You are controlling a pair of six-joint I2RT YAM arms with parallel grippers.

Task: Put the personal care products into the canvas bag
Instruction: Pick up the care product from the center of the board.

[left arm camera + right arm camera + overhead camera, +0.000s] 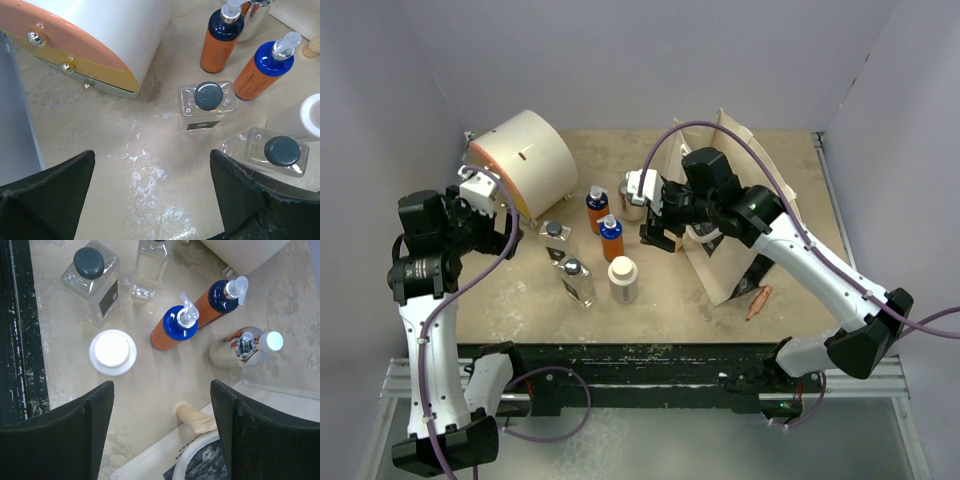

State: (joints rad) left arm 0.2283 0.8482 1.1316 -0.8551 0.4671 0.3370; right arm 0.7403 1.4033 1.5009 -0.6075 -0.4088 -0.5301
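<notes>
Hovering my right gripper [160, 435] wide and empty beside the canvas bag [728, 268], over the bottles [611, 238]; my left gripper [150, 197] gapes empty farther from it.

The top view looks steeply down from above and behind both arms, far enough off to take in the whole table [660, 290]. The left wrist view hangs close over the table, looking down between the fingers of the left pincer [150, 192] from beside the drum [100, 30]. The right wrist view, equally near, looks down past the right pincer [162, 422] from the bag [145, 462] side. All three share the orange bottles [220, 45] and clear bottles [207, 105].
</notes>
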